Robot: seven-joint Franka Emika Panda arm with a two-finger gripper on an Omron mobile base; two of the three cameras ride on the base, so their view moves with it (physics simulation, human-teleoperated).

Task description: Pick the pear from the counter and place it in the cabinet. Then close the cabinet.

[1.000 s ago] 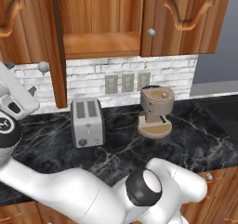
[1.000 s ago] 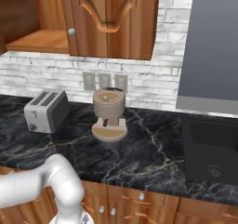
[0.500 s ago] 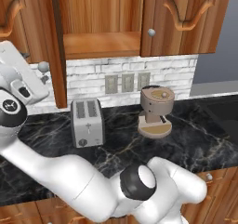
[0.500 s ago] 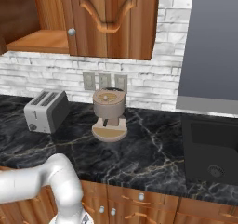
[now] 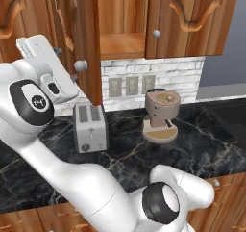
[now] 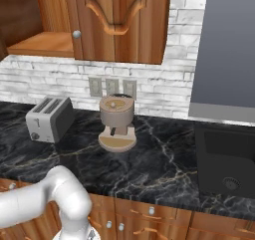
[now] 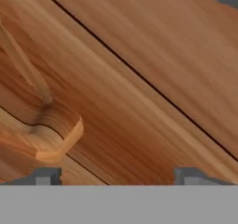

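The cabinet (image 5: pixel 122 45) hangs above the counter (image 5: pixel 192 135), and its wooden shelf (image 6: pixel 42 44) shows bare where I can see it. Its left door (image 5: pixel 89 38) stands partly swung out, round knob (image 5: pixel 80 65) facing me. My gripper (image 5: pixel 67 65) is pressed close to that door's outer face from the left. In the hand view the arched door panel (image 7: pixel 116 79) is very near, and the gripper (image 7: pixel 116 176) is open, its fingertips (image 7: pixel 44 176) wide apart with nothing between them. The pear is out of view.
A silver toaster (image 5: pixel 90 127) stands on the counter under the open door. A tan coffee machine (image 5: pixel 161 115) sits to its right below the wall outlets (image 5: pixel 130 85). The right cabinet door (image 5: pixel 190 19) is shut. A dark cooktop (image 6: pixel 226 159) lies at the far right.
My arm has risen and swung right, up against the left cabinet door. The door has swung rightward, towards the cabinet's opening.
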